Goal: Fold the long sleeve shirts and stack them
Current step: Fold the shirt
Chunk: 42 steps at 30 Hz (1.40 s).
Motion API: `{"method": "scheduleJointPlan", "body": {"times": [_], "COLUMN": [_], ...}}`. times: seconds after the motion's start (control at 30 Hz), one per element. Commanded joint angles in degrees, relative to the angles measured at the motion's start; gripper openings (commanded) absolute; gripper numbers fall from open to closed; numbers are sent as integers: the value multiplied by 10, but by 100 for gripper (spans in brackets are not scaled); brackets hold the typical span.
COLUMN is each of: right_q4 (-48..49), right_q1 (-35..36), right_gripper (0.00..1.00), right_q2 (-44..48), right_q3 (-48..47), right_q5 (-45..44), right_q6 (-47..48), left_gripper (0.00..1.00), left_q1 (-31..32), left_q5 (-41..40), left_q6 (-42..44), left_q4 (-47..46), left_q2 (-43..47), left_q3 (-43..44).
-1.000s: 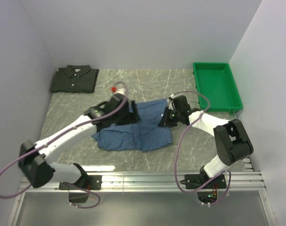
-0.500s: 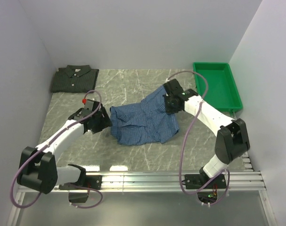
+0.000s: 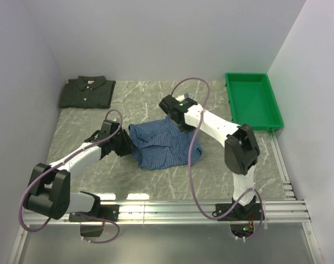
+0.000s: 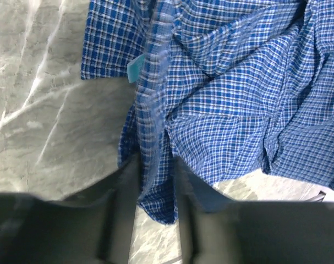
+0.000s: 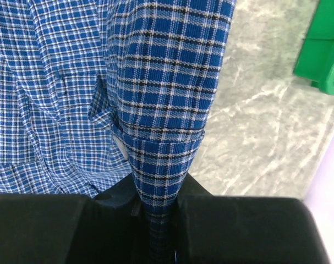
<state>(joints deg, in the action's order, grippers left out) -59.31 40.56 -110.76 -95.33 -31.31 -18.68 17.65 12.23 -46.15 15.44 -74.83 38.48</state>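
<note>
pinching blue shirt (image 5: 167, 82) cuff | right gripper (image 5: 155, 203) | pale tag (image 4: 133, 69) (writing unreadable)

Two long sleeve shirts are lying on the single worktop (image 3: 155, 99): one blue checked shirt (image 3: 161, 146) and one dark green-grey shirt (image 3: 87, 92). One green tray (image 3: 253, 102) is sitting at the far right. Two arms are reaching in, one left arm (image 3: 78, 157) and one right arm (image 3: 213, 124), each showing two fingers (image 4: 120, 220) in its wrist view.

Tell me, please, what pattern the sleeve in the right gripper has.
Blue check with dark lines, on the blue cloth shirt; clearest in the right wrist view.
</note>
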Motion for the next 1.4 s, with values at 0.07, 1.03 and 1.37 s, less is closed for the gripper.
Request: {"method": "scheduleJointPlan", "body": {"times": [0.07,1.03,1.37], "right_q4": [-86,82,88], "right_q1": [50,175,175], "right_gripper": [1,21,55], "right_q2": [-43,-114,-129], "right_q3": [-99,-138,-164], "right_q5": [-86,117,118], "right_q6": [-50,-43,-72], "left_gripper": [17,1,1], "left_q1": [-1,-1,-1], "left_q5": [-5,0,-7], "left_q6": [-32,-108,-103], "left_q4": [-41,-118,-103], "left_q2": [-18,36,55], "left_q3": [-31,-162,-160]}}
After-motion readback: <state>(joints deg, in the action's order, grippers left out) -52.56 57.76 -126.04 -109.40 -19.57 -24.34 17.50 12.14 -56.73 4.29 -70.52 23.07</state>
